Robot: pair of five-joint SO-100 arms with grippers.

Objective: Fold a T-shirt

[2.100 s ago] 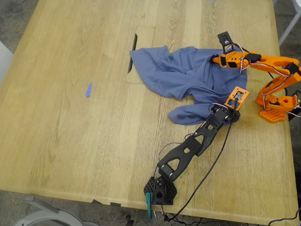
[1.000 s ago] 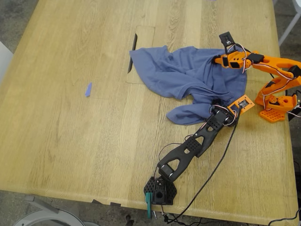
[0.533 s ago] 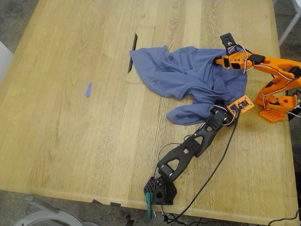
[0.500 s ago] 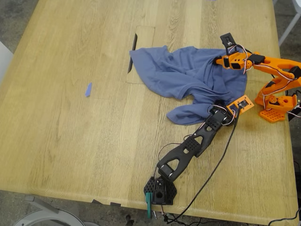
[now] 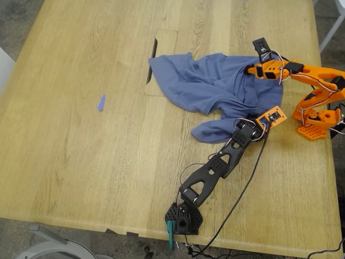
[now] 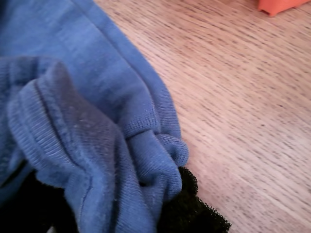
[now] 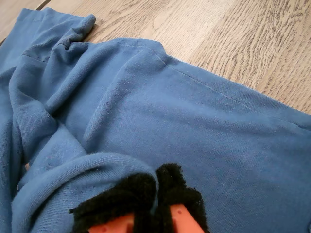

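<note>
The wooden table point(image 5: 81, 162) lies open across the exterior view's left half, with only a tiny blue scrap point(image 5: 101, 102) there. A dark cable slot point(image 5: 151, 60) sits just beside the crumpled T-shirt point(image 5: 215, 89). On the exterior view's right, the black arm point(image 5: 215, 167), its trailing cable point(image 5: 242, 189) and the orange arm point(image 5: 312, 75) crowd the cloth's edge.

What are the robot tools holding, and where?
Both pinch the T-shirt: my first tool grips a bunched hem edge, my second tool a fold of cloth.
</note>
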